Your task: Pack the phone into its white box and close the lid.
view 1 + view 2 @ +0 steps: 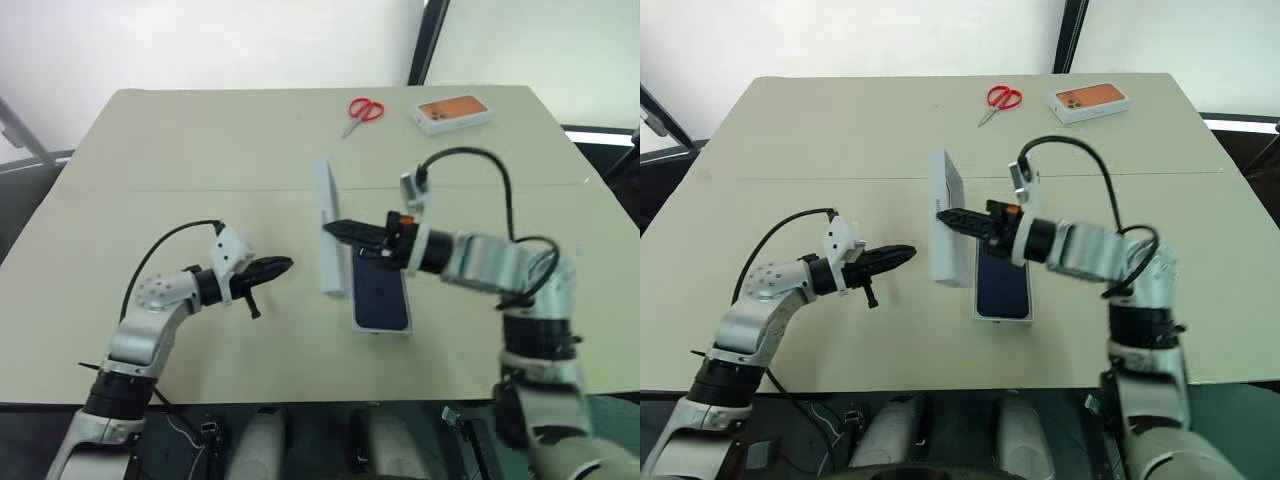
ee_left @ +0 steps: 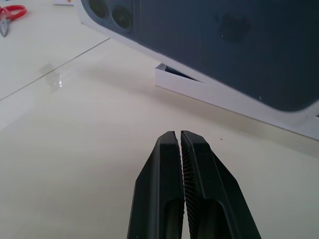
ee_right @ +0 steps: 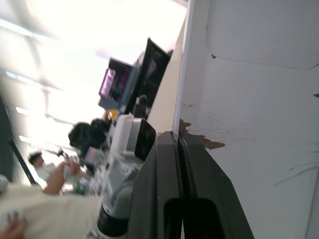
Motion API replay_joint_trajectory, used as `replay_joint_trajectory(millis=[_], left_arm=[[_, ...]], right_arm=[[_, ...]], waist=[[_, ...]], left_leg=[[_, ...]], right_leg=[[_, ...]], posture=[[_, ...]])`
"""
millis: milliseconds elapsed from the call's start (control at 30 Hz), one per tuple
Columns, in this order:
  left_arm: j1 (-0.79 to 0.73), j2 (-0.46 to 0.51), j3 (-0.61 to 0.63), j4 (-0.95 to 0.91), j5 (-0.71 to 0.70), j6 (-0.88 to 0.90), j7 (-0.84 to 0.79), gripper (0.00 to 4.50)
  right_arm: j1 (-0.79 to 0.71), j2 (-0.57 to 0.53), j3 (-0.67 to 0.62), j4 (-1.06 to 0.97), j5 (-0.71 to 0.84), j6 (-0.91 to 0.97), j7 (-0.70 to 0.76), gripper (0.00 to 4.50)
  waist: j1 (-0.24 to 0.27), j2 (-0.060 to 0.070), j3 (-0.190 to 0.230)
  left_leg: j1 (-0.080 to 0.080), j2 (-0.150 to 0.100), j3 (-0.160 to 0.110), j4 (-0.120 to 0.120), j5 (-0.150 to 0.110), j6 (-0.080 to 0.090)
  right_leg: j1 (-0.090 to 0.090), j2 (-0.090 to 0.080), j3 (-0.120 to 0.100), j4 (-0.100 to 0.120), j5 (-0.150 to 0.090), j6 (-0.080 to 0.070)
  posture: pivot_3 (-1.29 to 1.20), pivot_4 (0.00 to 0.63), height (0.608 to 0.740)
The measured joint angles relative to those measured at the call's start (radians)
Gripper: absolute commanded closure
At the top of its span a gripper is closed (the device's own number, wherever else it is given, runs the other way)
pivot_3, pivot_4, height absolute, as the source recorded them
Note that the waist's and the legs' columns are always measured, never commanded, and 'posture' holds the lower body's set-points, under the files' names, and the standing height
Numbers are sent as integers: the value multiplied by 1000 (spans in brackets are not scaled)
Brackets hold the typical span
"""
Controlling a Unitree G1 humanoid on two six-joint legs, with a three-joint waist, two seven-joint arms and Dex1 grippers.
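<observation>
Above the table [image 1: 200,150], the lid [image 1: 328,225] is held on edge, tipped beside the white box [image 1: 380,330] where we see the phone [image 1: 381,295] lying. Our right gripper [image 1: 335,228], jaws clamped on the lid's rim, should swing it squarely over the box before lowering. Our left gripper [image 1: 282,265], jaws together and empty, could steady the box.

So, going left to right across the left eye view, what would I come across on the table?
left gripper → the lid, held on edge above the table → the phone lying in the white box → the orange-pictured box at the far side.
</observation>
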Motion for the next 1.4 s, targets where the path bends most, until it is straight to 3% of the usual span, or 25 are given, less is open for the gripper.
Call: replay_joint_trajectory(millis=[100,167,267,367,567,767,1000,1233,1333,1400], left_arm=[[-1,-2,-1,0,5,0,6,4318],[-1,-2,-1,0,10,1,9,4318],[-4,-9,-3,0,12,3,14,4318],[-23,-27,-9,5,20,4,23,4318],[-80,-115,-58,24,54,6,72,4318],[-117,-198,-135,48,99,16,116,4318],[-157,-288,-204,57,115,45,132,4318],[-161,-265,-167,21,89,105,134,4318],[-159,-223,-127,-28,65,144,140,4318],[-155,-164,-82,-53,59,168,149,4318]], right_arm=[[57,47,20,-74,6,-55,-131,4466],[98,32,16,-74,7,-67,-215,4466],[111,-37,-4,-58,32,-46,-224,4466],[99,-107,-12,-31,36,-3,-181,3580],[26,-299,0,91,23,102,-38,533],[-134,-561,12,116,-33,130,108,533],[-140,-698,77,77,-479,102,449,533],[-87,-805,229,-41,-908,-46,774,533],[-65,-805,254,-74,-1006,-90,873,1383],[-51,-805,254,-92,-1046,-104,933,2370]], waist=[[1,0,0],[4,0,0],[0,1,-1],[0,1,-1],[1,2,0],[1,2,0],[3,2,0],[2,2,0],[2,2,0],[1,2,0]], left_leg=[[0,-1,0,0,0,0],[0,-1,0,0,0,0],[1,-1,1,0,0,0],[2,0,1,0,0,0],[1,0,2,0,0,1],[1,1,3,0,-1,2],[0,1,4,1,-1,2],[1,1,1,0,-1,2],[1,1,1,0,-1,1],[1,1,0,0,-1,1]], right_leg=[[0,0,1,0,0,0],[0,0,1,0,0,0],[1,1,1,0,0,0],[2,2,1,0,0,0],[1,2,3,0,0,0],[2,3,2,-2,0,0],[1,3,1,-2,0,0],[1,3,2,-2,0,0],[1,3,1,-2,0,0],[1,3,1,-2,0,0]], posture=[[0,150,698],[0,150,698],[0,150,698],[0,150,698],[0,150,698],[0,150,698],[0,150,698],[0,150,698],[0,150,698],[0,150,698]])
